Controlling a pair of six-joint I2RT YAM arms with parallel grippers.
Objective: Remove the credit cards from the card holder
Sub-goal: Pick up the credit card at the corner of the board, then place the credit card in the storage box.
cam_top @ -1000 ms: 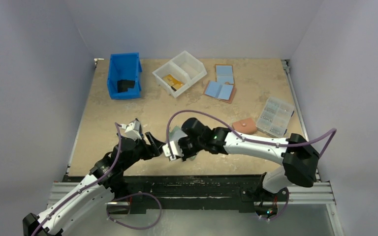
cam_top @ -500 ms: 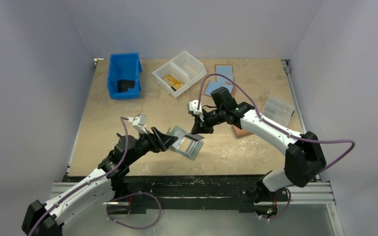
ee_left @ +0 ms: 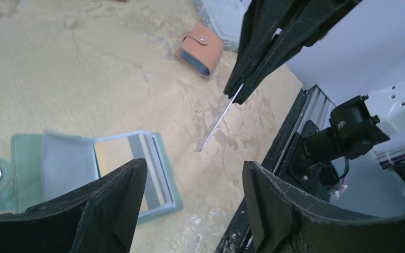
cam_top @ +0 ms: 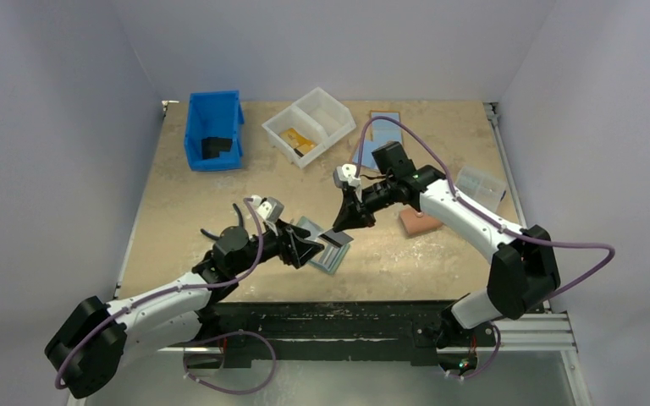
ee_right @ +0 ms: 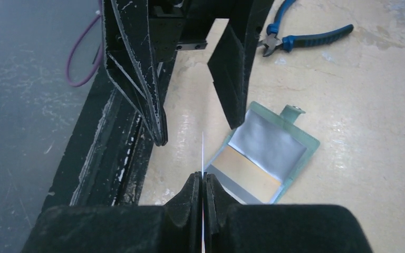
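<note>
Credit card (ee_left: 219,118) hangs in the air just beside the card holder (ee_left: 84,163)
Right gripper (ee_right: 202,176) pinches it edge-on; the holder lies open near the table's (cam_top: 220,186) near edge (tan card (ee_right: 242,168) showing), left gripper (ee_left: 194,164) spread at its left.

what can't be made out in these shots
- Card in the right gripper: edge-on in both wrist views and tiny in the top view, so its face is unreadable.
- Wallet: near edge hidden by fingers of the left gripper in the left wrist view; cards left inside cannot be counted.
- Dark thing in the blue bin: too small in the top view to identify.
</note>
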